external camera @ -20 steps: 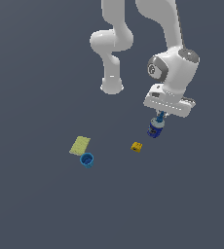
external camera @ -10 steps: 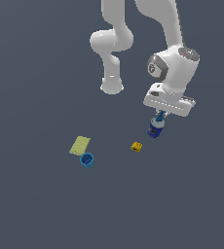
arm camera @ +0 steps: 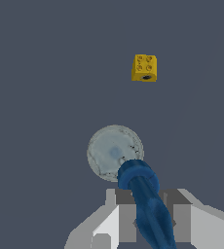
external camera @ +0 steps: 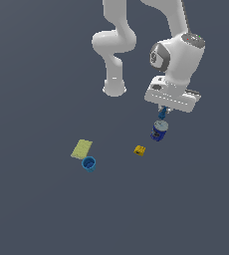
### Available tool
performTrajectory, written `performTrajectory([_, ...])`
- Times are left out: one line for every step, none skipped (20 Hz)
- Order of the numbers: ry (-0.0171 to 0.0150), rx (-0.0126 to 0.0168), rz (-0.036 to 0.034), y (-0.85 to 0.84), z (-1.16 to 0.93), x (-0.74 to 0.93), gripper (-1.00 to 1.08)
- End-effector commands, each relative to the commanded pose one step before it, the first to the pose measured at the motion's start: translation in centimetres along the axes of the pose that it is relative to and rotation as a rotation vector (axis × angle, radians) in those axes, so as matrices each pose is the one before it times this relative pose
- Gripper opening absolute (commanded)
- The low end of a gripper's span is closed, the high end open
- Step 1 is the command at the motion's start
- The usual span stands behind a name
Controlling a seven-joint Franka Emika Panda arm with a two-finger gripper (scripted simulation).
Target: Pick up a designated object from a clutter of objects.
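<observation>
Gripper [arm camera: 150, 221]: jaws closed on the slim blue piece [arm camera: 148, 204], one pad on each flank of its shaft, as the wrist view shows. In the exterior view the piece [external camera: 162, 115] hangs from the gripper [external camera: 162, 112], rounded end down, above the dark blue can [external camera: 159, 131]; whether it touches the can's grey top cannot be told.

Handling, as a judgement: the piece looks rigid, light and glossy, so likely slippery. Its rounded section gives little flat contact, so it could swivel between the pads. Best hold is across the mid-shaft, clear of the tapering end.

Positions, exterior view, taken from the can: yellow block [external camera: 140, 150] near, at 8 o'clock; blue cup [external camera: 89, 164] well apart, also toward 8 o'clock; pale yellow-green rectangle [external camera: 81, 149] just beside the cup, at the cup's 11 o'clock.

Count: one slim blue piece, one can, one yellow block, one cup, one flat rectangle. Five items, one arm.
</observation>
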State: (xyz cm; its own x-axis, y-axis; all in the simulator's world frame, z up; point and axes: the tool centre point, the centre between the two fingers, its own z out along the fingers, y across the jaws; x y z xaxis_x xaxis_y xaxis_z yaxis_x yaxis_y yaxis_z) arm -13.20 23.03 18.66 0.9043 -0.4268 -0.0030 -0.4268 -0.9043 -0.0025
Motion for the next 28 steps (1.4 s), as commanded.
performTrajectory([-0.00067, 0.00166, -0.00035, 0.655, -1.674, 0.183, -1.0])
performTrajectory([-0.0003, 0.00036, -0.00013, 0.299, -0.75, 0.086, -1.0])
performTrajectory([-0.0003, 0.00037, -0.00013, 0.315, -0.79, 0.091, -1.0])
performTrajectory([-0.00029, 0.00037, -0.00013, 0.331, -0.83, 0.097, -1.0])
performTrajectory([-0.00029, 0.00037, -0.00013, 0.347, -0.87, 0.103, -1.0])
performTrajectory([0.0, 0.0, 0.0, 0.36, -0.906, 0.108, -1.0])
performTrajectory([-0.0004, 0.00053, -0.00019, 0.376, -0.935, 0.116, -1.0])
performTrajectory([0.0, 0.0, 0.0, 0.368, -0.923, 0.115, -1.0])
performTrajectory([0.0, 0.0, 0.0, 0.368, -0.92, 0.117, -1.0])
performTrajectory([0.0, 0.0, 0.0, 0.369, -0.919, 0.12, -1.0])
performTrajectory([0.0, 0.0, 0.0, 0.37, -0.919, 0.123, -1.0])
performTrajectory([0.0, 0.0, 0.0, 0.372, -0.919, 0.126, -1.0])
performTrajectory([0.0, 0.0, 0.0, 0.374, -0.921, 0.13, -1.0])
performTrajectory([0.00033, -0.00026, 0.00025, 0.375, -0.925, 0.132, -1.0])
performTrajectory([0.0003, -0.00033, 0.0002, 0.37, -0.919, 0.136, -1.0])
performTrajectory([0.00029, -0.00034, 0.00019, 0.361, -0.899, 0.137, -1.0])
performTrajectory([0.00029, -0.00034, 0.0002, 0.35, -0.872, 0.137, -1.0])
performTrajectory([0.00029, -0.00034, 0.0002, 0.336, -0.837, 0.134, -1.0])
performTrajectory([0.00028, -0.00034, 0.0002, 0.32, -0.796, 0.13, -1.0])
performTrajectory([0.0004, -0.00048, 0.00029, 0.298, -0.752, 0.125, -1.0])
performTrajectory([0.00028, -0.00034, 0.0002, 0.28, -0.709, 0.125, -1.0])
performTrajectory([0.0004, -0.00049, 0.00027, 0.255, -0.664, 0.12, -1.0])
performTrajectory([0.00029, -0.00035, 0.00018, 0.237, -0.619, 0.118, -1.0])
performTrajectory([0.00029, -0.00035, 0.00018, 0.218, -0.575, 0.112, -1.0])
performTrajectory([0.00029, -0.00035, 0.00018, 0.199, -0.529, 0.105, -1.0])
performTrajectory([0.00029, -0.00035, 0.00018, 0.18, -0.482, 0.096, -1.0])
performTrajectory([0.0, 0.0, 0.0, 0.169, -0.435, 0.094, -1.0])
performTrajectory([0.00041, -0.0005, 0.00025, 0.136, -0.384, 0.076, -1.0])
